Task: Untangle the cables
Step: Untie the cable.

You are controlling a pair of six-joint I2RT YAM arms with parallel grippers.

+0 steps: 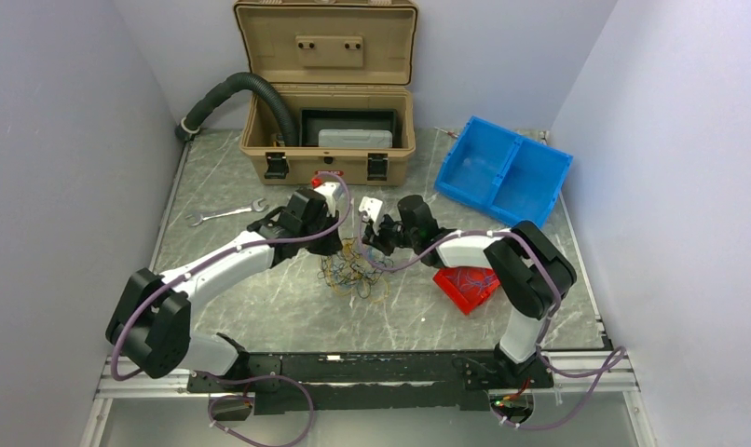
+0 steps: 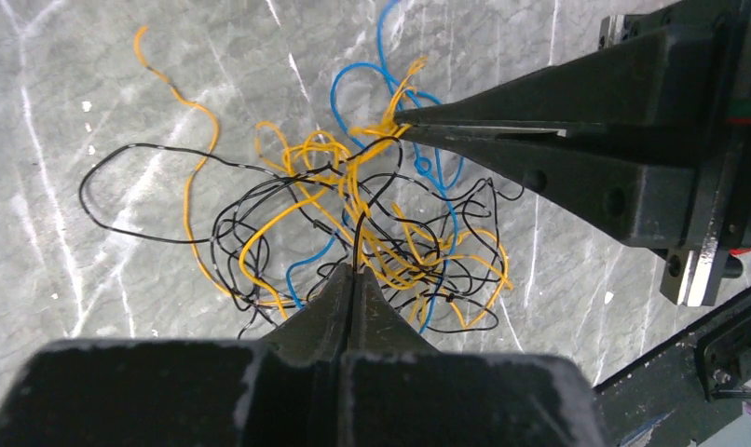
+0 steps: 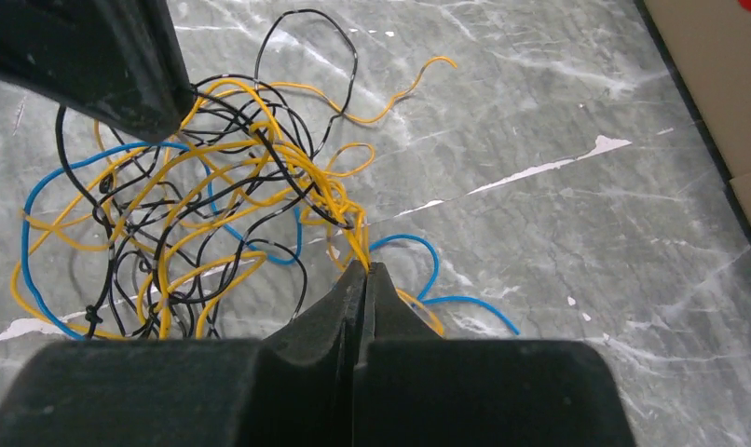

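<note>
The left gripper [image 2: 353, 279] is fully closed. Its black tips are pressed together on one thin black cable [image 2: 357, 240], which runs straight away from them into the heap. The right gripper [image 3: 362, 272] is also closed, and it pinches a small bunch of thin yellow-orange cables [image 3: 351, 237].

In the left wrist view the right gripper reaches in from the right and bites a yellow-orange knot on the far edge of the heap, across from the left one. Both pinch points therefore sit on the same loose tangle of thin blue, yellow-orange and black cables [image 1: 353, 275], on opposite sides of it and close together. Most of the loops lie between and beside them. Neither arm is the nearer, since both already have contact.

The line joining the two grippers looks like the one that matters. Drawing them apart along it would likely pull the black strand against the yellow-orange bunch.

The tangle sits over the middle of the grey marbled desk [image 3: 558, 233]. I cannot tell whether it rests there fully or hangs partly lifted.

- Each gripper's own body hides the near edge of the heap.
- The black cable's course through the knot cannot be followed.
- A blue loop is cut off at the top of the left wrist view.
- In the overhead view the strands are too fine to separate.
</note>
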